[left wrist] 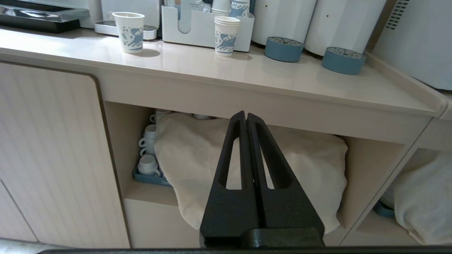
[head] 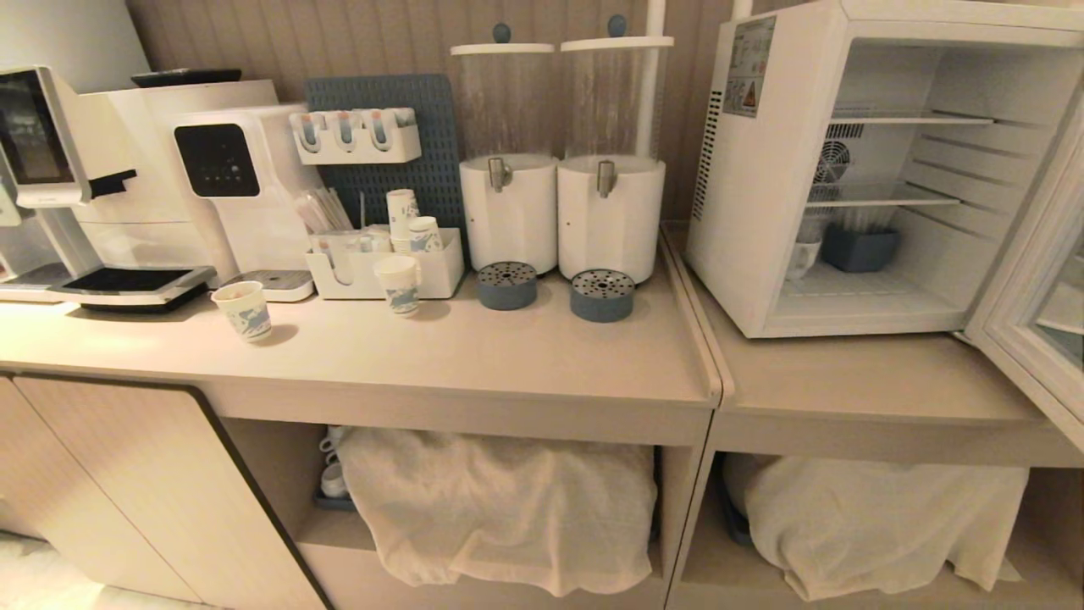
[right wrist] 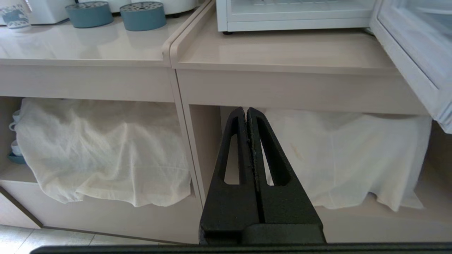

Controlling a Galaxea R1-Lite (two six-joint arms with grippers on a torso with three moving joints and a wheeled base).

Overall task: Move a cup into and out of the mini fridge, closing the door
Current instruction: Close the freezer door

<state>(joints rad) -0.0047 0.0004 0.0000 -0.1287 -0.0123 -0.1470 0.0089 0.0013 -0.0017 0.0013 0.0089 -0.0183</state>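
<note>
The mini fridge [head: 745, 212] is finished in white, with a red-triangle sticker [head: 749, 66] on its side. A white cup [head: 802, 257] and a blue-grey box [head: 860, 247] are seen inside. The paper cups [head: 244, 310] are printed with blue patterns. The drip trays [head: 506, 285] are coloured blue, the counter [head: 474, 356] beige, both grippers [left wrist: 246, 118] black

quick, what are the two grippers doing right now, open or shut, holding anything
Left gripper: shut, holding nothing, low in front of the counter's open shelf.
Right gripper: shut, holding nothing, low below the counter under the mini fridge.
</note>
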